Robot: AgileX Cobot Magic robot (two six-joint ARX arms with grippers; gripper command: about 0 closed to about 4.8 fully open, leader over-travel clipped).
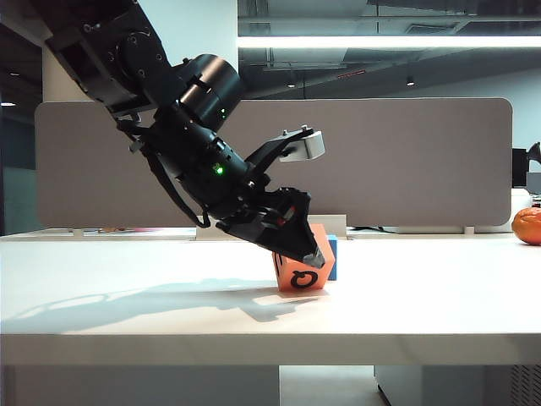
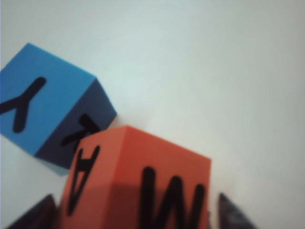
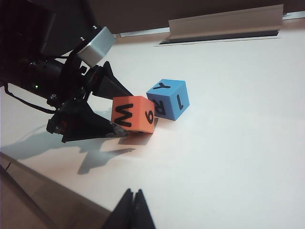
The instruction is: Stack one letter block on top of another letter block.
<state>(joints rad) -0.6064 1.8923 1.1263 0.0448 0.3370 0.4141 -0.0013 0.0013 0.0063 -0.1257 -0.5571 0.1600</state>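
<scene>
— Where are your jaws?

— My left gripper (image 3: 119, 110) stands wide, one finger on each side of the orange block (image 3: 133, 113), which sits on the white table (image 3: 228, 157). Whether the fingers touch it, I cannot tell.

— The blue block (image 3: 167, 99)?

— Just behind the orange one, corners nearly touching.

— Your right gripper (image 3: 132, 202)?

— Fingertips pressed together, empty, well apart from both.

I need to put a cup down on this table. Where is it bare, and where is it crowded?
Bare: the table from the blue cube out to the orange fruit. Crowded: mid-table, where the open left gripper straddles the orange cube; the shut right gripper hovers clear.
</scene>
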